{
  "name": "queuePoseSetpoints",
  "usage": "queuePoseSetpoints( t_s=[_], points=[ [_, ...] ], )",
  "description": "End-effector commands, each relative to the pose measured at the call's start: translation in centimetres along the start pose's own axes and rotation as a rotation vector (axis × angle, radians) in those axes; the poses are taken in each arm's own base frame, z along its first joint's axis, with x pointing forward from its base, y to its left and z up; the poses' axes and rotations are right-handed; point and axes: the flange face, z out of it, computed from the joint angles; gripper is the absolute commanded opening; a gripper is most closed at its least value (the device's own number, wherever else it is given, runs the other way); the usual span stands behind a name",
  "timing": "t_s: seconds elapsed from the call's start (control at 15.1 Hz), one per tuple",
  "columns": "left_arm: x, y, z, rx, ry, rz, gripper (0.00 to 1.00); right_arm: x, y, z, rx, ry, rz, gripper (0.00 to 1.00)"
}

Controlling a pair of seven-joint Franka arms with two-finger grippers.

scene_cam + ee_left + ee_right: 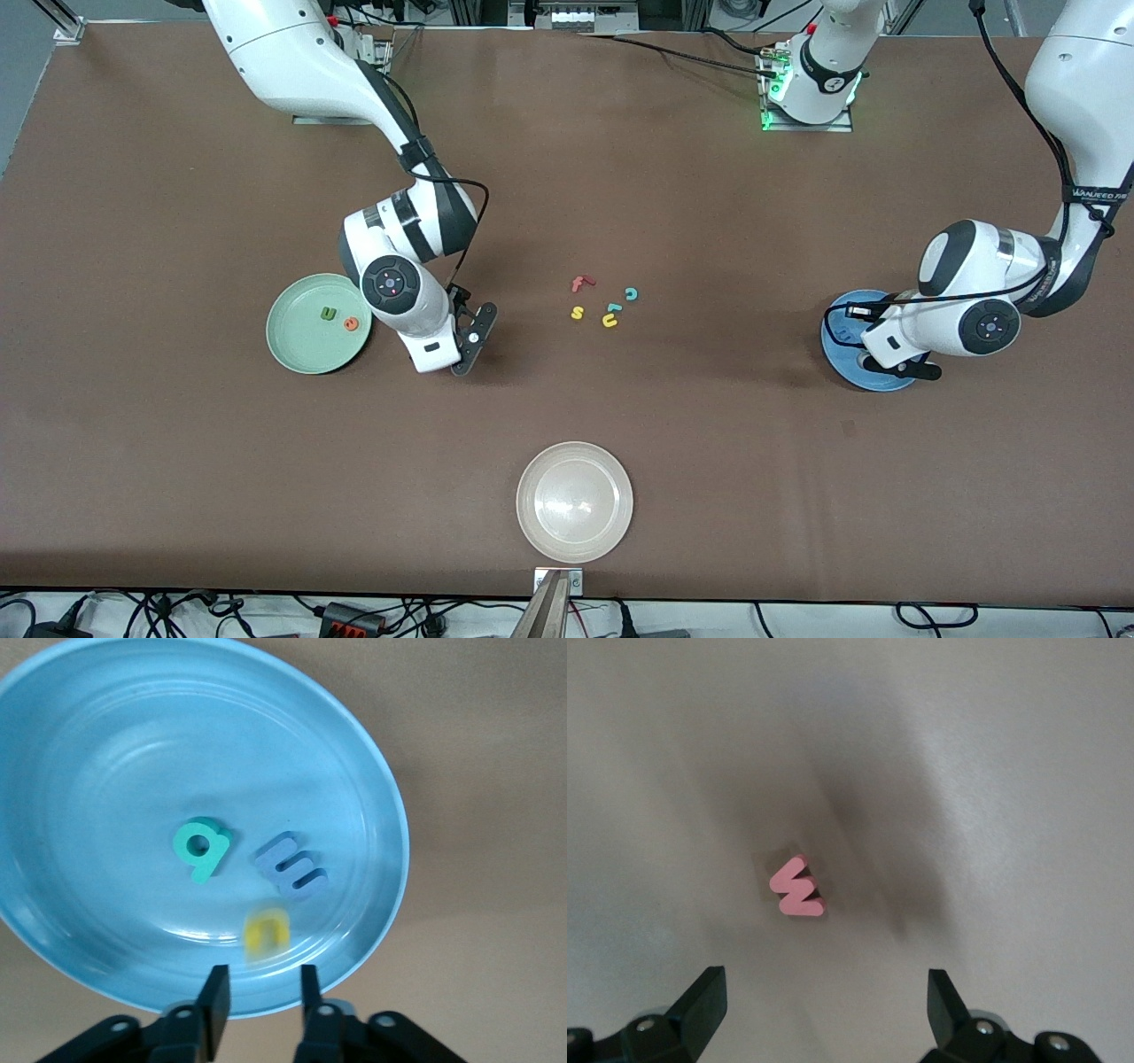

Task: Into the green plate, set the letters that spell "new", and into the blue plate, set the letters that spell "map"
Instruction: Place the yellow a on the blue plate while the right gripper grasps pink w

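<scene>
The right gripper [826, 997] hangs with its fingers spread wide and nothing between them, over bare table just beside the green plate [297, 350]. Its wrist view shows what the front view hides: the salmon-red w [796, 889] lying flat on the table under it, apart from both fingers. From the front camera that letter cannot be seen, as the arm covers that spot.

The left gripper [259, 992] is over the blue plate [53, 771], its fingers parted a little with nothing held between them. Its wrist view looks straight into the plate: the teal p [201, 847] and the blue m [291, 865] lie near each other on the floor of the plate, and the yellow a [266, 933] appears blurred just beside the m. From the front, the left arm covers much of that plate and its letters cannot be made out.

The front view alone shows the green plate's contents: the dark green n [329, 313] and the orange e [352, 323], side by side. Mid-table sit a red f [580, 283], yellow s [577, 312], yellow u [609, 320] and teal c [631, 293]. A cream-white plate [540, 523] lies nearest the front camera.
</scene>
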Motion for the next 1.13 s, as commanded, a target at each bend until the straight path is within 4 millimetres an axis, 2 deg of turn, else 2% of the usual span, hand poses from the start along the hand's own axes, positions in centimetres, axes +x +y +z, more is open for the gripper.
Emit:
queuePoseSetpoints(
  t_s=[0.0,0.2,0.33,0.46,0.6,0.66,0.8,0.93,1.06],
  points=[
    [-0.1,0.1,-1.1,0.022,0.012,0.020,1.00,0.8,-0.9,0.5,-0.009,-0.007,-0.097,1.00],
    [0.0,0.5,-2.2,0.028,0.030,0.026,1.00,0.9,-1.1,2.4,0.006,-0.026,-0.199,1.00],
    [-0.1,1.5,-4.5,0.040,0.067,0.036,1.00,0.8,-1.3,3.0,0.014,-0.032,-0.247,1.00],
    [0.1,2.8,-7.8,0.048,0.086,0.054,1.00,1.4,-1.9,2.9,0.004,-0.025,-0.268,0.97],
    [0.6,4.3,-11.6,0.054,0.125,0.069,1.00,2.1,-2.2,3.4,-0.017,-0.007,-0.278,0.87],
    [0.6,4.9,-13.5,0.055,0.145,0.073,1.00,2.2,-2.1,3.8,-0.024,0.001,-0.276,0.84],
    [-0.3,5.8,-17.5,0.061,0.127,0.078,1.00,2.3,-2.1,4.4,-0.030,0.004,-0.280,0.78],
    [-1.9,5.9,-21.3,0.067,0.087,0.074,1.00,2.3,-2.3,4.6,-0.026,0.000,-0.281,0.73],
    [-2.6,5.7,-23.8,0.069,0.082,0.105,1.00,2.5,-2.7,4.8,-0.025,-0.004,-0.290,0.65]
  ],
)
